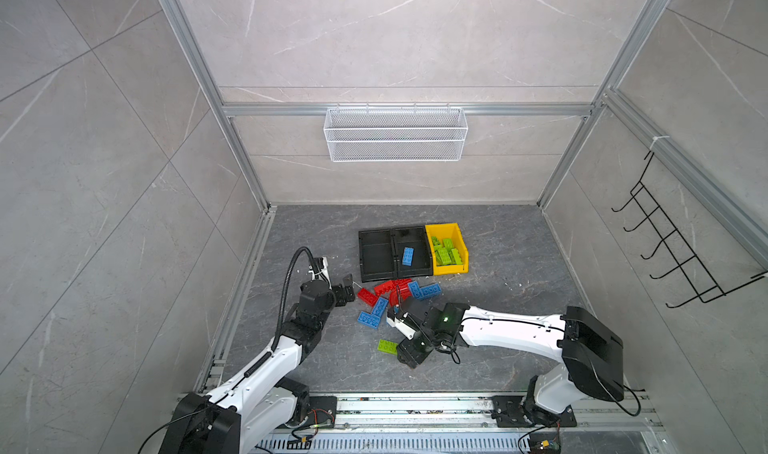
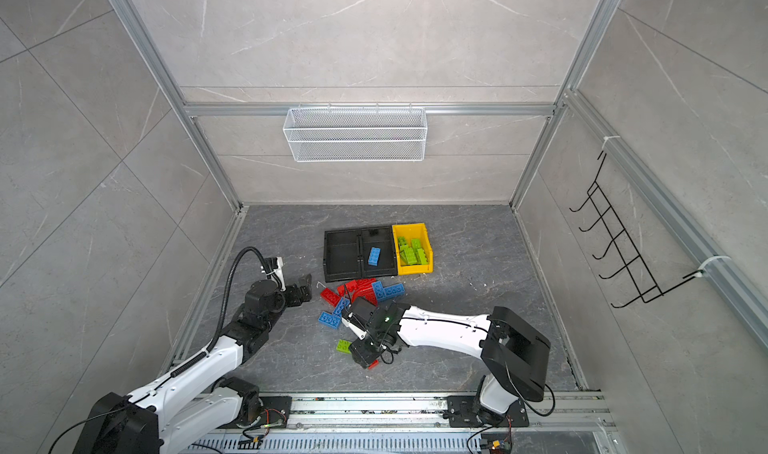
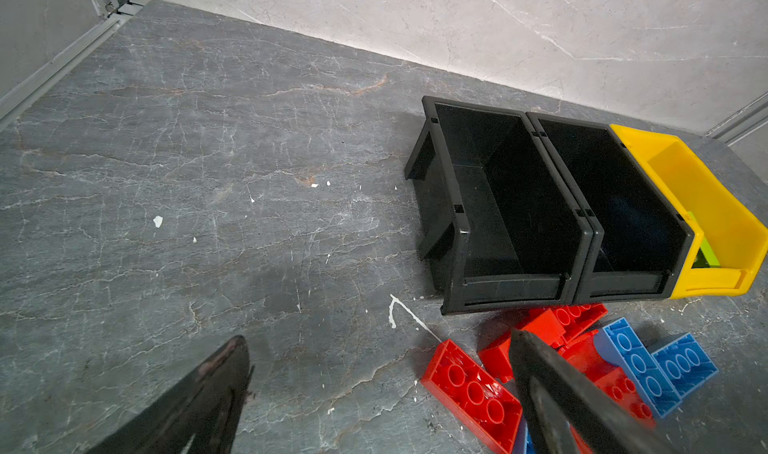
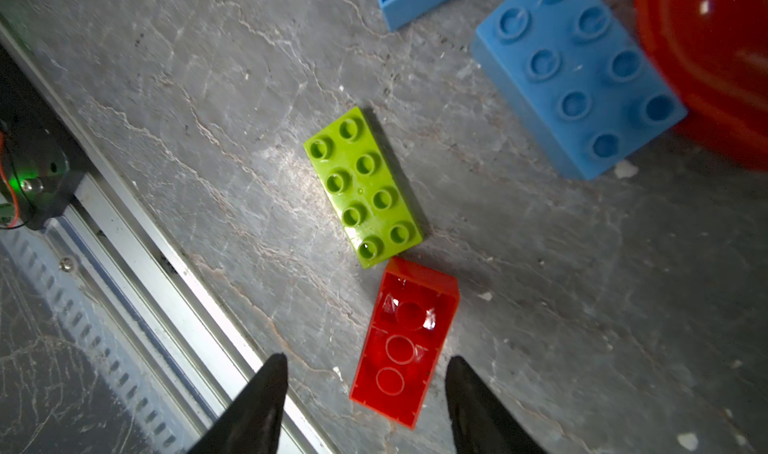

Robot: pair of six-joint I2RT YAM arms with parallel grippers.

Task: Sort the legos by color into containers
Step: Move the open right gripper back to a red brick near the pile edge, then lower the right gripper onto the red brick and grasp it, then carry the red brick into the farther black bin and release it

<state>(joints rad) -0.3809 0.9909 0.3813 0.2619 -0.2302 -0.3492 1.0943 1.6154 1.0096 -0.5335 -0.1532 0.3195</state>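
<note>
Legos (image 1: pixel 390 287): red and blue heap on the tabletop (image 1: pixel 498 306) before two black containers (image 1: pixel 376 250), greens in the yellow container (image 1: pixel 451 269); my left pincer (image 3: pixel 378 337) gapes wide, empty; my right pincer (image 4: pixel 365 364) half-spread astride a red brick (image 4: pixel 405 339)

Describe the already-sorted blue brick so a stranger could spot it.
Three bins stand in a row on the table: two black, one yellow. The middle bin, black, holds one blue brick, alone; all other blue bricks lie loose outside.

Paired high overhead views, one close downward wrist view, one slanting wrist view
</note>
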